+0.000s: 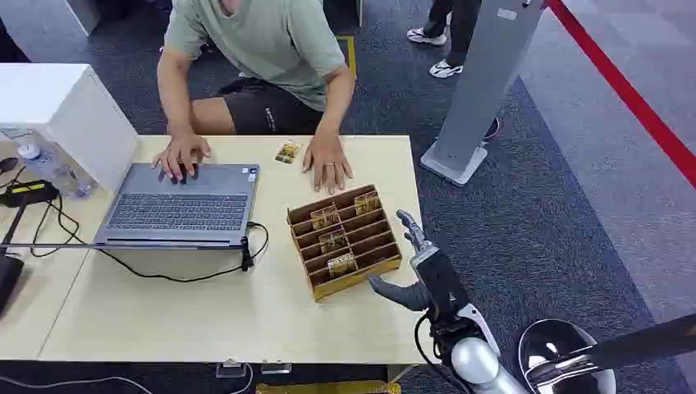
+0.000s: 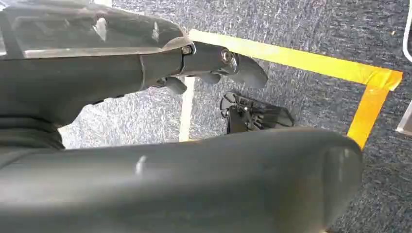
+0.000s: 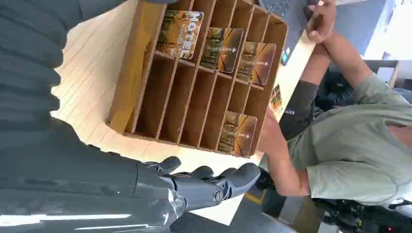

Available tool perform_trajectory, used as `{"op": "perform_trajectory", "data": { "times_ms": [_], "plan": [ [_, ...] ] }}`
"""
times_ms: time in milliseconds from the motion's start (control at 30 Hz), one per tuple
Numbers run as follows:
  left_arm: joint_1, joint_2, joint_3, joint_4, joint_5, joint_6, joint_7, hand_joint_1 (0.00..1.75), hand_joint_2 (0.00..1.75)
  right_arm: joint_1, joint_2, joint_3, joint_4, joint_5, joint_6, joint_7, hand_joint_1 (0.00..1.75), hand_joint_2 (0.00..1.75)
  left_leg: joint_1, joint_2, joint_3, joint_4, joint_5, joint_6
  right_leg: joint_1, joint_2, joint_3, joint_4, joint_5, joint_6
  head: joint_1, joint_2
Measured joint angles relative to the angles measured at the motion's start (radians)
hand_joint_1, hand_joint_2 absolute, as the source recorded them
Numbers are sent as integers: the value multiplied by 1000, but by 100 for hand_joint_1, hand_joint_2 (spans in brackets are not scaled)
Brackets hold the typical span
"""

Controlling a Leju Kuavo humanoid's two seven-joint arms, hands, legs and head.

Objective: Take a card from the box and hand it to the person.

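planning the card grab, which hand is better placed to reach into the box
The right hand: it hovers open beside the wooden box of cards on the table, fingers spread toward it. The left hand hangs over the carpet floor, away from the box.

Bright, even overhead light, soft faint shadows, glare on the silver arm shell (image 1: 566, 353), close wrist foregrounds blurred.

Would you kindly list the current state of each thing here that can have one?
right hand: open, empty, beside the box
left hand: empty, hanging over the floor
box: open-topped, four cards standing in its slots
loose card: flat on the table
laptop: lid open, cable plugged in
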Motion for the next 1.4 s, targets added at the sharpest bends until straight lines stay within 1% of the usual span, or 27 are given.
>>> {"op": "perform_trajectory", "data": {
  "times_ms": [133, 300, 533, 600, 667, 700, 767, 1033, 1167, 1200, 1267, 1300, 1400],
  "plan": [
    [0, 0, 0, 0, 0, 0, -3, 0, 0, 0, 0, 0, 0, 7, -6, 5, 0, 175, 0, 0, 0, 0, 0, 0, 0, 0, 0, 0, 0, 0, 0, 0],
    [0, 0, 0, 0, 1, 0, -6, 0, 0, -1, 0, 2, 0, 69, -21, 32, 0, 175, 0, 0, 0, 0, 0, 0, 0, 0, 0, 0, 0, 0, 0, 0],
    [0, 0, 0, 0, 1, -5, -6, 0, 0, -25, 1, 31, 0, 252, -40, 134, 0, 175, 0, 0, 0, 0, 0, 0, 0, 0, 0, 0, 0, 0, 0, 0],
    [-1, 0, 0, 0, 1, -6, -6, 0, 0, -42, 2, 47, 0, 308, -41, 162, 0, 175, 0, 0, 0, 0, 0, 0, 0, 0, 0, 0, 0, 0, -1, 0],
    [-1, 0, -1, 0, 0, -8, -6, 0, 0, -60, 3, 57, 0, 338, -41, 182, 0, 175, 0, 0, 0, 0, 0, 0, 0, 0, 0, 0, 0, 0, 0, 0],
    [-1, 0, -1, 0, 0, -10, -8, 0, 0, -75, 5, 69, 0, 376, -39, 207, 0, 175, 0, 0, 0, 0, 0, 0, 0, 0, 0, 0, 0, 0, 0, 0],
    [-2, 0, -3, 0, 0, -11, -8, 0, 0, -101, 7, 85, 0, 399, -31, 227, 0, 175, 0, 0, 0, 0, 0, 0, 0, 0, 0, 0, 0, 0, 0, 0],
    [-2, -1, -4, -1, 0, -11, -8, 0, 0, -178, 27, 133, 13, 438, -11, 259, 0, 175, 0, 0, -1, 0, 0, 0, 0, 0, 0, 0, 0, 0, 0, 0],
    [-3, -2, -6, -1, 0, -11, -8, 0, 0, -232, 43, 163, 47, 482, -10, 293, 0, 175, 0, 0, 0, 0, 0, 0, 0, 0, 0, 0, 0, 0, 0, 0],
    [-3, -2, -6, -1, 0, -11, -8, 0, 0, -239, 45, 165, 50, 488, -10, 297, 9, 175, 0, 0, -1, 0, 0, 0, 0, 0, 0, 0, 0, 0, -1, 0],
    [-3, -2, -7, -1, 0, -11, -8, 0, 0, -254, 48, 169, 56, 502, -10, 307, 10, 175, 0, 0, -1, 0, 0, 0, 0, 0, 0, 0, 0, 0, 0, 0],
    [-3, -2, -10, -1, 0, -11, -8, 0, 0, -268, 54, 175, 71, 520, -9, 321, 14, 175, 0, 0, -1, 0, 0, 0, 0, 0, 0, 0, 0, 0, 0, 0],
    [-4, -2, -12, -1, 0, -11, -9, 0, 0, -307, 63, 187, 102, 542, 1, 335, 23, 175, 0, 0, -1, 0, 0, 0, 0, 0, 0, 0, 0, 0, 0, 0]
  ]
}}
